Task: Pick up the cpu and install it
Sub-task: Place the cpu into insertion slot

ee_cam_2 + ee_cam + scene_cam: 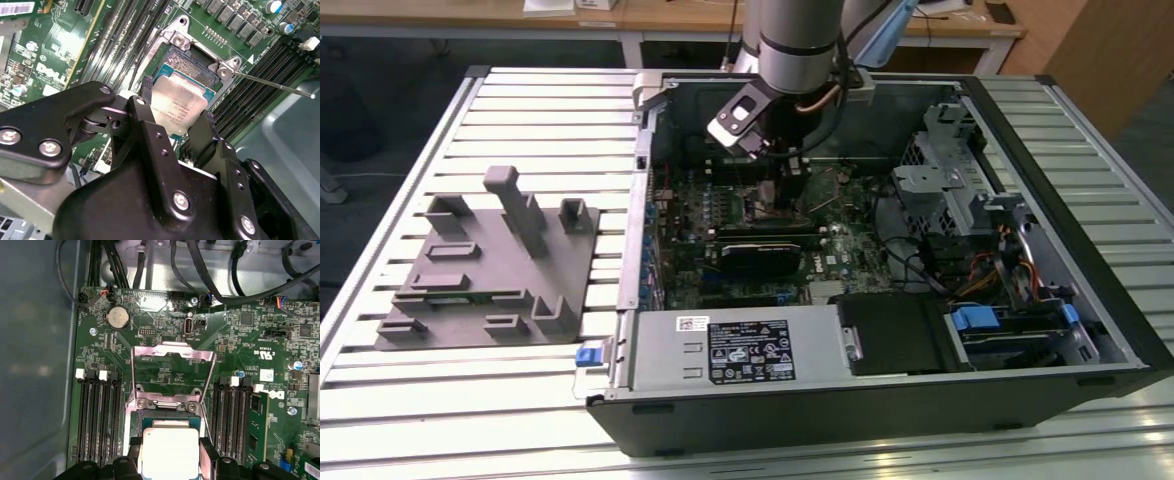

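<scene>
1. Cpu (177, 107) is sitting pinched between my gripper's (175, 110) fingers (202, 132), metal top facing up, right over the open socket (192, 57). I cannot tell whether it is touching the socket yet.
2. I am seeing the load plate (172, 365) standing raised behind the socket in the first wrist view.
3. I am judging the pickup done and the install step in hand, with the cpu not yet seated.
4. Seating is calling, I think, for edges held square to the socket and a straight, gentle descent.
5. My arm (794, 45) is reaching into the case (1067, 330); the tray (480, 270) is lying well apart, on the exterior view's left.
</scene>
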`<action>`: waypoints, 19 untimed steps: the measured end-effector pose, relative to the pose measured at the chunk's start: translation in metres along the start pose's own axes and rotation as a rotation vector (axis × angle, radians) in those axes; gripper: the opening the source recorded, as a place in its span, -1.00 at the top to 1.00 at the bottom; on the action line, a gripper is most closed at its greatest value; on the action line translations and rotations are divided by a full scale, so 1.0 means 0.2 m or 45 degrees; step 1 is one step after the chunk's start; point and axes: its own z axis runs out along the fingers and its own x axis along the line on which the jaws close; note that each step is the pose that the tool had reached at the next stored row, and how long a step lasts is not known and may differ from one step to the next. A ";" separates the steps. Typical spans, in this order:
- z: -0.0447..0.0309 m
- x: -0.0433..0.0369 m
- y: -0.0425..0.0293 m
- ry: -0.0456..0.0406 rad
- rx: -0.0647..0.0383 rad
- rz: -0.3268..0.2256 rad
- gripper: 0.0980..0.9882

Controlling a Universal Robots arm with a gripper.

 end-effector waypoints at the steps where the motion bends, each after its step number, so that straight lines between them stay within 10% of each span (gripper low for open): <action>1: 0.004 0.001 0.000 0.000 0.000 0.000 0.01; 19: 0.075 0.004 -0.010 0.000 0.000 0.030 0.01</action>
